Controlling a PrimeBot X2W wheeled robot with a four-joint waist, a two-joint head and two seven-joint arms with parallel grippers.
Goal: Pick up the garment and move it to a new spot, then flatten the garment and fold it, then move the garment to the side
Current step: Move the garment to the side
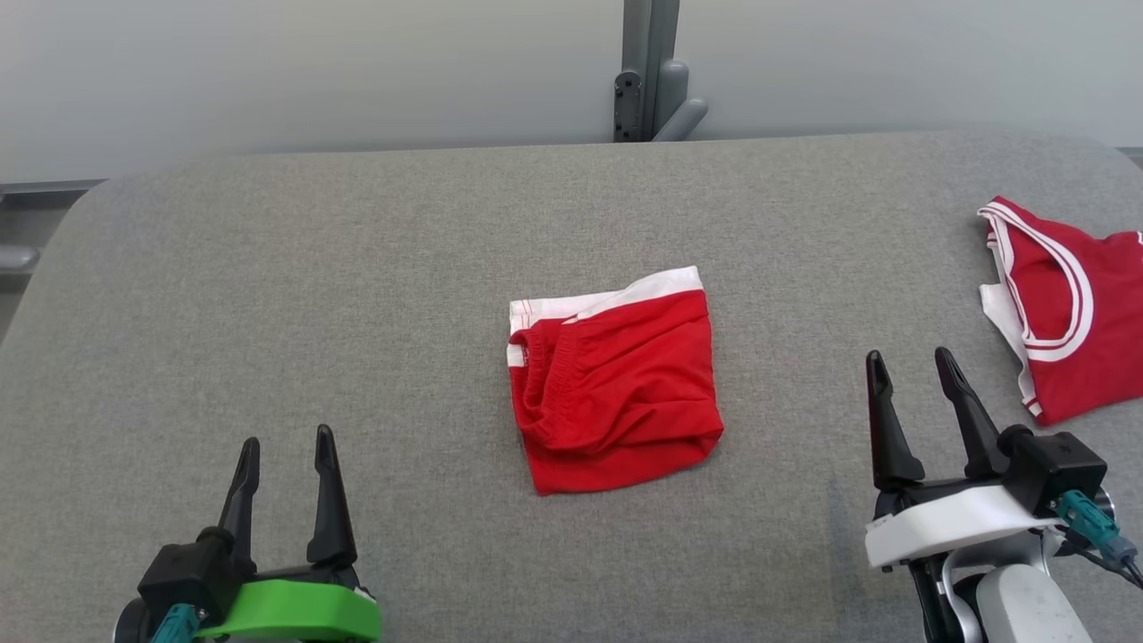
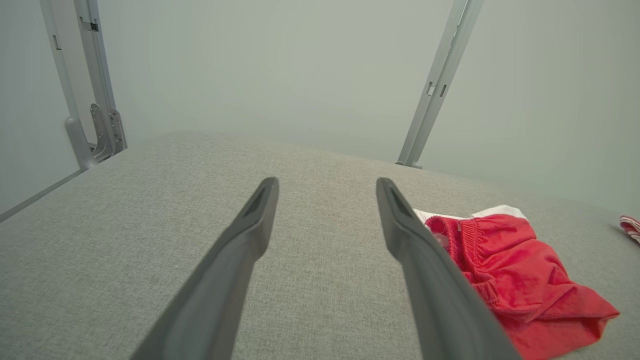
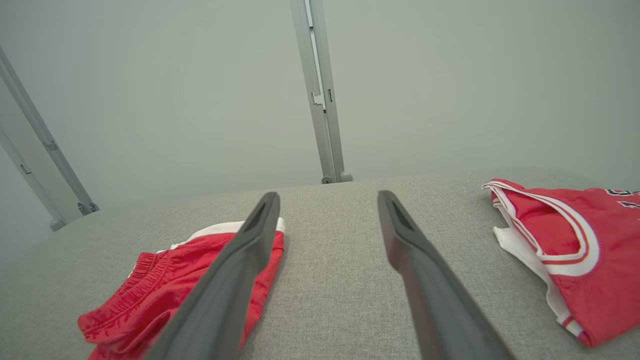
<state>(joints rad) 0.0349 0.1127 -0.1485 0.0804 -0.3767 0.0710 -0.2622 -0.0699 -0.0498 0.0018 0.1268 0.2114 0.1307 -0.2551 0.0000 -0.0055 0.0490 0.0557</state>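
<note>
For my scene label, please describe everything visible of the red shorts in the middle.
The red shorts are thin, wrinkled cloth with a gathered elastic waistband and a white band along the far edge. They lie folded into a rough square, flat on the middle of the grey fabric table. Nothing else touches them.

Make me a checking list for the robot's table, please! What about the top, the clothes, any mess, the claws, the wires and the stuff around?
Surface: grey fabric tabletop, flat, no stains seen.
Job's things: red shorts with white trim, folded but wrinkled, mid-table, touched by nothing.
Clutter: red jersey with white trim, lying at the table's right edge.
Grippers: left gripper open and empty, near left; right gripper open and empty, between shorts and jersey.
Cables: teal plug with thin dark wires on the right wrist, clear of the clothes.
Surroundings: pale wall, grey metal post behind the table.
</note>
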